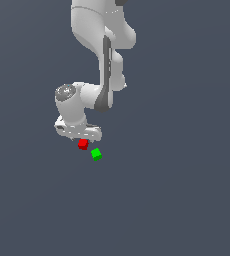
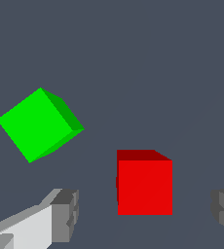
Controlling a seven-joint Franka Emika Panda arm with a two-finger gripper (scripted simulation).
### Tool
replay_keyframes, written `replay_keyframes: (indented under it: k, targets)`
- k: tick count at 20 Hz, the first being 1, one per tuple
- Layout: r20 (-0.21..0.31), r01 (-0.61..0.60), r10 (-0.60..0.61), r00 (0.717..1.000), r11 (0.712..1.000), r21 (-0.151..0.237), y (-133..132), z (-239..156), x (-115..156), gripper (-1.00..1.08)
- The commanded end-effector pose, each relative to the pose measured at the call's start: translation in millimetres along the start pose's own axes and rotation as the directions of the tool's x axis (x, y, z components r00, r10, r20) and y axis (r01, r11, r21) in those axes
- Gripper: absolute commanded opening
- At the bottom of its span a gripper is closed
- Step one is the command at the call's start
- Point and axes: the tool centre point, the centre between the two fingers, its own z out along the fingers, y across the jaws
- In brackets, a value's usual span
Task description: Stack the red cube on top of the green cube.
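The red cube (image 1: 83, 144) lies on the grey floor just under my white gripper (image 1: 81, 138). In the wrist view the red cube (image 2: 144, 187) sits between my two grey fingertips (image 2: 65, 214), with a gap on each side. My gripper (image 2: 145, 216) is open and touches nothing. The green cube (image 1: 96, 154) lies on the floor close to the red one, toward the exterior view's right and a little nearer the camera. In the wrist view the green cube (image 2: 36, 125) is turned at an angle and lies outside the fingers.
The white arm (image 1: 104, 55) reaches down from the top of the exterior view. The plain dark grey floor (image 1: 177, 190) spreads all around the two cubes. No other objects show.
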Motion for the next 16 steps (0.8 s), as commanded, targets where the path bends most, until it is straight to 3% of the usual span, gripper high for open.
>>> replay_keyframes:
  k: [1,12,13,16]
  targets:
    - [0.001,-0.001,0.001,1.000,1.000,0.000,1,10,-1,1.00]
    - [0.002,-0.002,0.002,1.000,1.000,0.001,4,45,-1,1.00]
    - [0.002,-0.002,0.002,1.000,1.000,0.001,4,45,-1,-1.00]
    - [0.002,-0.002,0.002,1.000,1.000,0.001,4,45,-1,-1.00]
